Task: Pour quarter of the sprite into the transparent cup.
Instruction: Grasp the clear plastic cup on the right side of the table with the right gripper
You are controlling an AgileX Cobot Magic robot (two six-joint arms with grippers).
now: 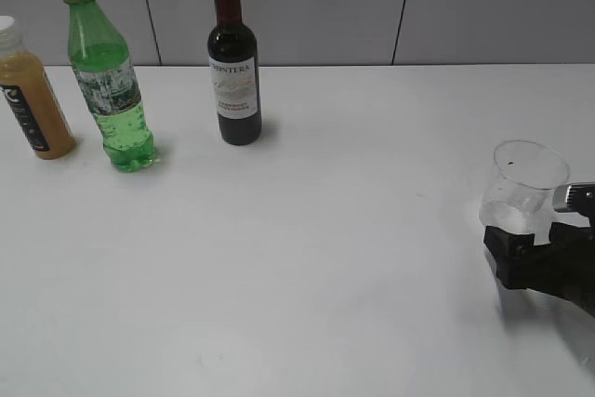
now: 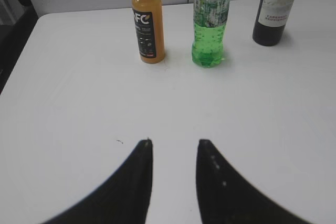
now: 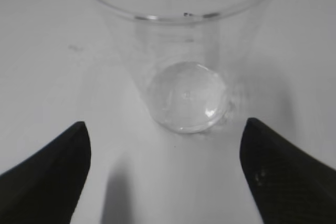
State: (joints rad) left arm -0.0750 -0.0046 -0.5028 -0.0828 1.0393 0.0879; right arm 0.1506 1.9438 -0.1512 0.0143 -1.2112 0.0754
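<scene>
The sprite (image 1: 112, 81) is a green bottle with a white-grey label. It stands upright at the back left of the white table and holds liquid in its lower part. It also shows in the left wrist view (image 2: 211, 19), far ahead of my left gripper (image 2: 176, 145), which is open and empty over bare table. The transparent cup (image 1: 525, 188) stands upright and empty at the right edge. In the right wrist view the cup (image 3: 184, 51) is just ahead of my right gripper (image 3: 165, 127). That gripper (image 1: 535, 241) is wide open with its fingers not touching the cup.
An orange juice bottle (image 1: 33, 99) with a white cap stands left of the sprite, also seen in the left wrist view (image 2: 148, 24). A dark wine bottle (image 1: 232, 62) with a red cap stands to its right. A grey wall runs behind the table (image 1: 307, 248).
</scene>
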